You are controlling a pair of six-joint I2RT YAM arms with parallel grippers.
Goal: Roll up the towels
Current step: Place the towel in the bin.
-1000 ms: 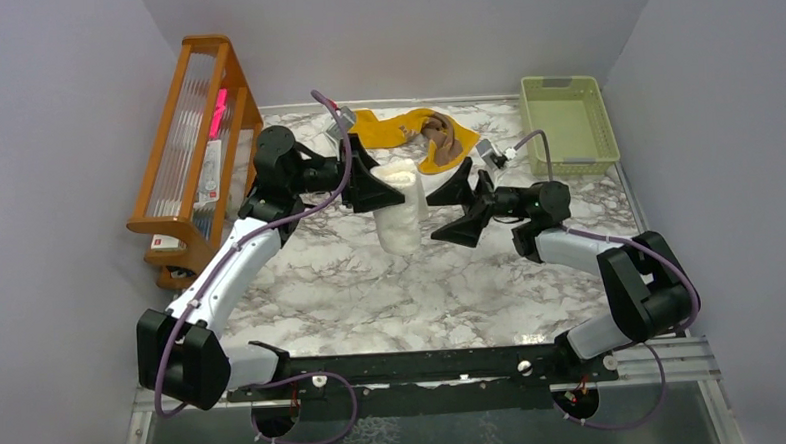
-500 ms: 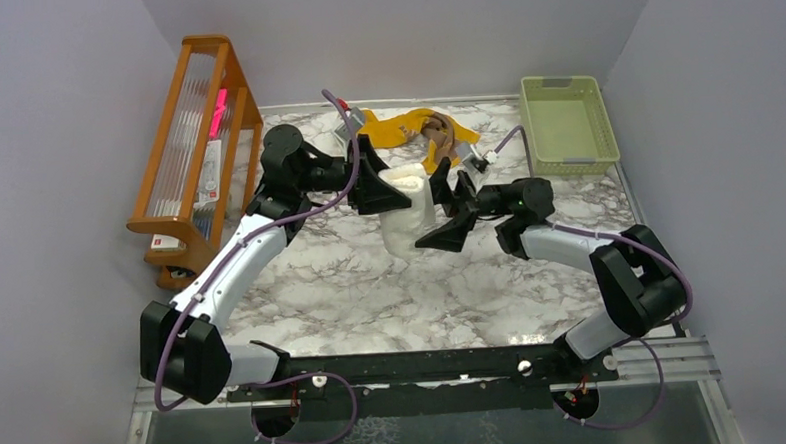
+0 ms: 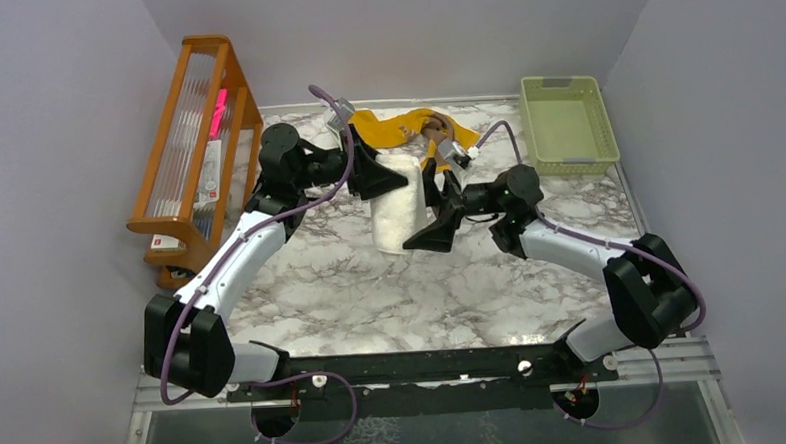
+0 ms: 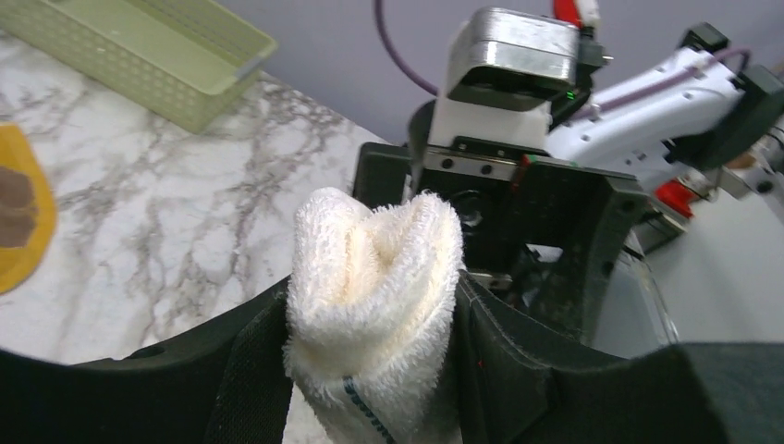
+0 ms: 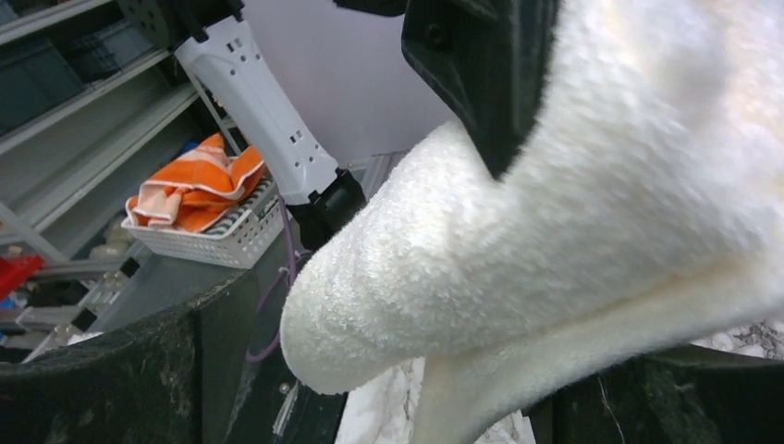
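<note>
The cream-white towel [image 3: 393,207] hangs in the air over the middle of the marble table [image 3: 372,293]. It is bunched into a loose, thick roll, with its top end pinched and its lower end drooping towards the tabletop. It looks like light, soft terry that sags under its own weight, and I'd judge it will slump or unroll wherever it isn't held. The pile should give good grip, so slipping seems unlikely. The best hold looks to be across the thick middle of the roll, squeezing all the layers together rather than one loose edge.

The left gripper [image 3: 379,173] is clamped on the upper end of the roll, and its wrist view shows the cloth bulging out between the dark fingers. The right gripper [image 3: 425,216] is just beside the lower part with its jaws spread wide, one finger on each side of the cloth. I can't tell whether either finger touches it.

The mustard yellow towel [image 3: 390,127] lies crumpled at the back of the table with its brown part showing, unrolled. The pale green basket [image 3: 528,126] sits at the far right and a wooden rack [image 3: 190,141] stands on the left.
</note>
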